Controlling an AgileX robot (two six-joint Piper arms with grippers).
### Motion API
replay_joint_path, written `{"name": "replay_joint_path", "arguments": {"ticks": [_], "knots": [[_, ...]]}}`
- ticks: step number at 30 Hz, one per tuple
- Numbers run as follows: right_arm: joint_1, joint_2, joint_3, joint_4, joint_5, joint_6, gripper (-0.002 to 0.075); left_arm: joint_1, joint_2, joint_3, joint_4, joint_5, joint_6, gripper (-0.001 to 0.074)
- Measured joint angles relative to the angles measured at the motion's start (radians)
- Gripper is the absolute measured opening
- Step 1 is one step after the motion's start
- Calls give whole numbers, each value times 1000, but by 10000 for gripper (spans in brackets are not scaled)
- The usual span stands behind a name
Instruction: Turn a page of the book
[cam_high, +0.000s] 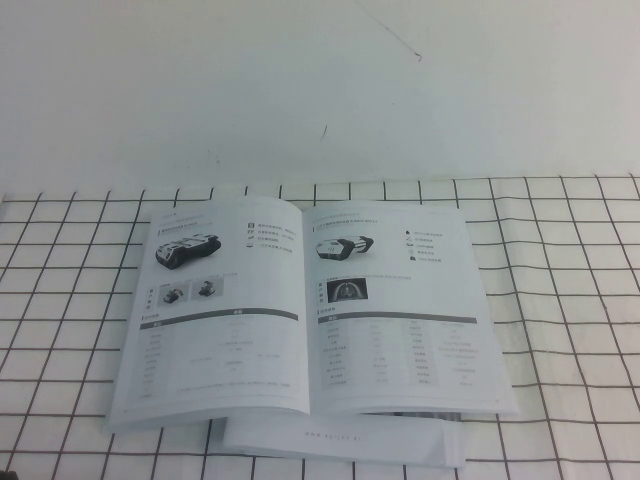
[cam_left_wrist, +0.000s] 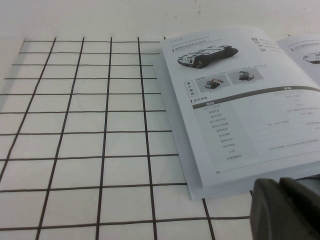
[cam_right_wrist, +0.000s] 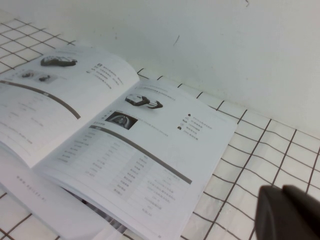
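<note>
The book (cam_high: 310, 320) lies open on the table (cam_high: 560, 300); we note left gripper (cam_left_wrist: 287, 207) and right gripper (cam_right_wrist: 290, 215) closed, empty, both raised well above the table.

White book (cam_high: 310, 320) pages with grey-banded tables and black vehicle photos, on white black-gridded cloth (cam_high: 560, 300).

Covered the table: a white cloth ruled with a black grid of squares (cam_high: 560, 300), lying flat and reaching the near edge. Stood behind it: a plain white wall (cam_high: 320, 80), marked by a thin dark diagonal line (cam_high: 390, 32) upper right and a short dark scratch (cam_high: 323, 131) nearer the middle.
</note>
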Motion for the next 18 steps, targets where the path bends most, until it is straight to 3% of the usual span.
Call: {"name": "replay_joint_path", "arguments": {"ticks": [8, 18], "knots": [[-13, -29, 0, 0, 8, 0, 0, 0, 0, 0, 0, 0, 0, -2], [-248, -336, 0, 1, 122, 0, 0, 0, 0, 0, 0, 0, 0, -2]]}}
